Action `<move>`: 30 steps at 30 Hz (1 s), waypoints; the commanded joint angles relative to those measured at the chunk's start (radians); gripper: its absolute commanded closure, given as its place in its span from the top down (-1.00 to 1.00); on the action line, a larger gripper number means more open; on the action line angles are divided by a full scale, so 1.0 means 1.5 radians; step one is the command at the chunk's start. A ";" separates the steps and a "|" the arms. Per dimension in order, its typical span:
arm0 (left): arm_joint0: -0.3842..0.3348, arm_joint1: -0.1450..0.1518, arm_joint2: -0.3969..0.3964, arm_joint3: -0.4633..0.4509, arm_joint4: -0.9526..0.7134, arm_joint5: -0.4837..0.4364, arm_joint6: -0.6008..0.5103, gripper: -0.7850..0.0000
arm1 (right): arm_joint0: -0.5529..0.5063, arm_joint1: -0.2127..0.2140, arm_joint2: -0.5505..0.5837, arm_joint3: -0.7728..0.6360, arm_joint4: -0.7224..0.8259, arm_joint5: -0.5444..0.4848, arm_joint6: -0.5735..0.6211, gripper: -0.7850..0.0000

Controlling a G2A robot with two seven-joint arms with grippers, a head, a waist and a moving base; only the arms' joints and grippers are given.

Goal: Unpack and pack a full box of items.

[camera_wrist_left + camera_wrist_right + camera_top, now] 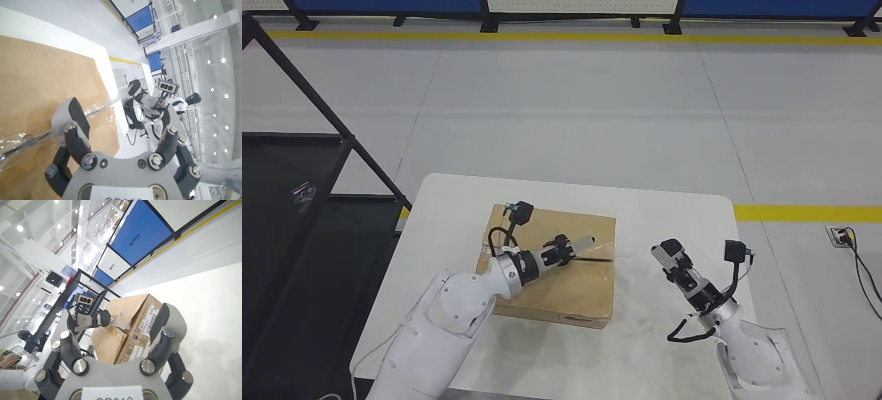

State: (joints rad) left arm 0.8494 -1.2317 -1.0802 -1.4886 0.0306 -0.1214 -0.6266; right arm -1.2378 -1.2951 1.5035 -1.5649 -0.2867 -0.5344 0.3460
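A brown cardboard box (577, 290) lies on the white table (662, 215) with its flaps closed. Clear tape (94, 110) runs along its top seam, crumpled near the edge that faces my right arm. My left gripper (577, 245) is over the box top at that seam, open, with one finger (75, 111) resting on the tape. From the right wrist view, its pad (105, 317) touches the crumpled tape on the box (140, 321). My right gripper (672, 255) hangs open and holds nothing, off the box's right side above the table.
A black metal frame (332, 130) stands to the left of the table. Bare tabletop lies to the right of and behind the box. The floor beyond has a yellow line (802, 212).
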 commanded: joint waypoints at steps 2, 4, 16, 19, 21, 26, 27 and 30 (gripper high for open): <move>-0.001 -0.001 -0.009 0.002 -0.021 0.005 0.014 1.00 | 0.002 0.001 0.000 0.004 0.005 -0.003 0.000 1.00; -0.002 -0.003 -0.012 0.004 -0.027 0.008 0.032 1.00 | 0.004 0.002 -0.001 0.007 0.006 -0.004 0.001 1.00; -0.029 -0.018 0.039 0.056 0.021 0.008 0.070 1.00 | -0.001 0.008 0.006 0.019 0.019 -0.014 -0.005 1.00; -0.035 -0.020 0.045 0.063 0.024 0.007 0.058 1.00 | -0.001 0.010 0.006 0.022 0.022 -0.017 -0.006 1.00; -0.035 -0.021 0.046 0.062 0.024 0.005 0.048 1.00 | 0.000 0.010 0.005 0.025 0.025 -0.019 -0.006 1.00; -0.030 -0.021 0.045 0.050 0.016 0.000 0.027 1.00 | 0.006 0.012 0.001 0.036 0.030 -0.027 -0.005 1.00; -0.028 -0.021 0.044 0.046 0.012 -0.001 0.021 1.00 | 0.006 0.012 0.000 0.038 0.031 -0.028 -0.006 1.00; -0.022 -0.020 0.041 0.033 0.009 -0.005 0.001 1.00 | 0.007 0.013 -0.001 0.043 0.034 -0.033 -0.007 1.00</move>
State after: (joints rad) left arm 0.8127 -1.2627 -1.0164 -1.4316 0.0451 -0.1270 -0.6137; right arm -1.2272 -1.2755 1.5029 -1.5023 -0.2369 -0.5811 0.3362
